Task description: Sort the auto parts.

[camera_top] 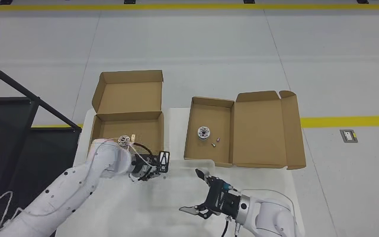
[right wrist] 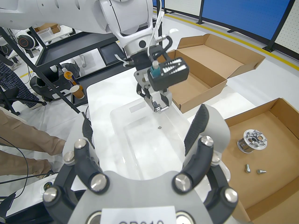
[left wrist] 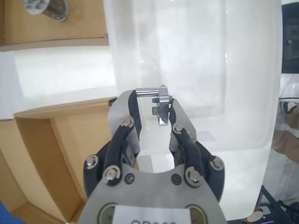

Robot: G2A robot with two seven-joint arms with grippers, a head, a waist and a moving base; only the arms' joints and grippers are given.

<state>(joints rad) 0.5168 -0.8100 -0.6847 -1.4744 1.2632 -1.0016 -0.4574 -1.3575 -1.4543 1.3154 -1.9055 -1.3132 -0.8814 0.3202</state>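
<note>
Left gripper [left wrist: 151, 101] clamped on a metal bracket [left wrist: 163, 100] above the clear bin [right wrist: 116, 115]; right gripper [right wrist: 143, 123] spread apart. We carry it level, releasing low in the left box [camera_top: 109, 127].

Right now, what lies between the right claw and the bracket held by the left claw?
The clear bin, as seen in the right wrist view.

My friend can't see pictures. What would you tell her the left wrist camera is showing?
The left gripper pinches a small shiny metal part with two bolts above a clear plastic bin. Beside the bin, one cardboard box holds a round metal hub, and a second cardboard box lies next to the gripper.
</note>
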